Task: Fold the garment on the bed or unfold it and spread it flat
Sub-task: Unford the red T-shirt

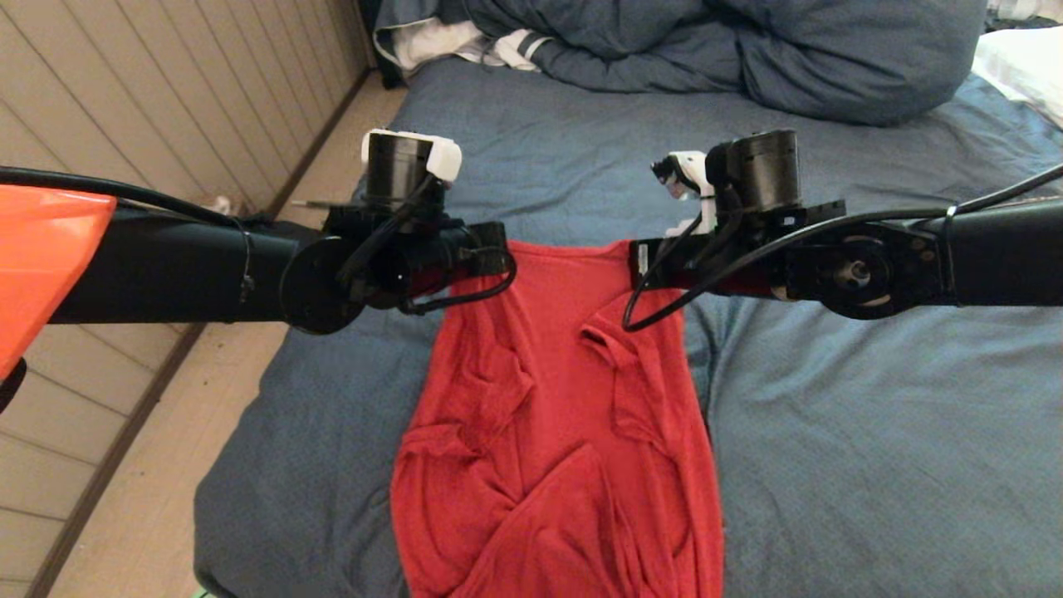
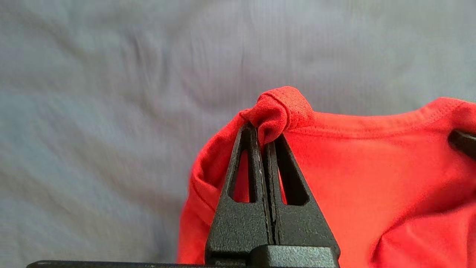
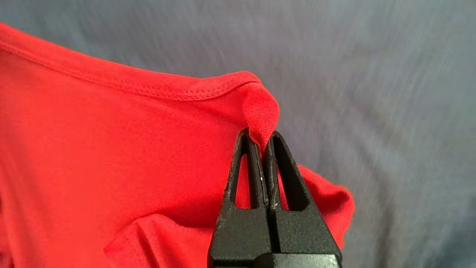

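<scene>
left gripper [image 2: 264, 139] clamped on shirt [image 1: 565, 432] collar | right gripper [image 3: 262, 139] likewise | lift evenly, pull collar taut, lay flat on bed [image 1: 872, 432]

Bunched dark-blue duvet [image 1: 747, 50] beyond; white striped cloth [image 1: 465, 43]; panelled wall [image 1: 166, 91].

A home bedroom: bed [image 1: 830, 432], bunched duvet [image 1: 747, 50], panelled wall [image 1: 166, 91].

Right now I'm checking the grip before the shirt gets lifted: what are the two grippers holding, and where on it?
Both hold the red cotton T-shirt by its stitched collar: left gripper and right gripper each pinch one side.
</scene>
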`<state>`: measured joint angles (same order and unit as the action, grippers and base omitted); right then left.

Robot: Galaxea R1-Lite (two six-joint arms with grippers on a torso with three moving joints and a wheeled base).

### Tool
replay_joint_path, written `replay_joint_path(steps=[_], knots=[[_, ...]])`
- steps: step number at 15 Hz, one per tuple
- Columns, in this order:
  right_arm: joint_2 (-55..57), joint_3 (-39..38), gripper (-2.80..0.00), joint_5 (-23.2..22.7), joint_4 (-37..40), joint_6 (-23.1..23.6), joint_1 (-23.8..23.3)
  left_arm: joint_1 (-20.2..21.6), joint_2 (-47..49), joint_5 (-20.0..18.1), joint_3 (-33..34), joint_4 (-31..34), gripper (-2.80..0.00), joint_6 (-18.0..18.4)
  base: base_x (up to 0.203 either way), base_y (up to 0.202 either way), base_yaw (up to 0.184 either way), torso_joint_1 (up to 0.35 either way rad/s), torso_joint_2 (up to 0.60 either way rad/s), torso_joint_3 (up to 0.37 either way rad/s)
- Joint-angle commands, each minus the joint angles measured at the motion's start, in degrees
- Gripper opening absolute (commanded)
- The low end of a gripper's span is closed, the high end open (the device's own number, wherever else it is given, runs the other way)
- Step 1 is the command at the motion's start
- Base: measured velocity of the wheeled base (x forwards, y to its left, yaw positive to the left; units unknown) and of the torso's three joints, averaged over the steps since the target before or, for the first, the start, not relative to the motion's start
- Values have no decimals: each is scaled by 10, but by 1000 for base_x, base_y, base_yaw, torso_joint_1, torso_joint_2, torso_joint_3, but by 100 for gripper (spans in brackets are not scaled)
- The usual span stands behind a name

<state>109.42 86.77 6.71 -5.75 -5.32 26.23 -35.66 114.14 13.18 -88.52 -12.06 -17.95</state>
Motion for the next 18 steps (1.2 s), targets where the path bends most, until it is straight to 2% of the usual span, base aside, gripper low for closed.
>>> replay_joint_path(steps=[1,5,11,14,16,18], knots=[[24,59,-280,16,2,2,-1,18,11,11,-45,-3,-280,12,0,0,0,0,0,0],[84,145,-280,56,3,3,-4,58,40,13,-81,-9,-280,28,0,0,0,0,0,0],[124,196,-280,74,2,19,-7,76,76,13,-119,-17,-280,39,0,0,0,0,0,0],[179,256,-280,74,-4,56,-17,85,147,14,-178,-28,-280,61,0,0,0,0,0,0],[180,256,-280,74,-5,57,-17,88,150,14,-182,-31,-280,66,0,0,0,0,0,0],[192,256,-280,68,-9,68,-20,94,180,13,-192,-52,-280,104,0,0,0,0,0,0]])
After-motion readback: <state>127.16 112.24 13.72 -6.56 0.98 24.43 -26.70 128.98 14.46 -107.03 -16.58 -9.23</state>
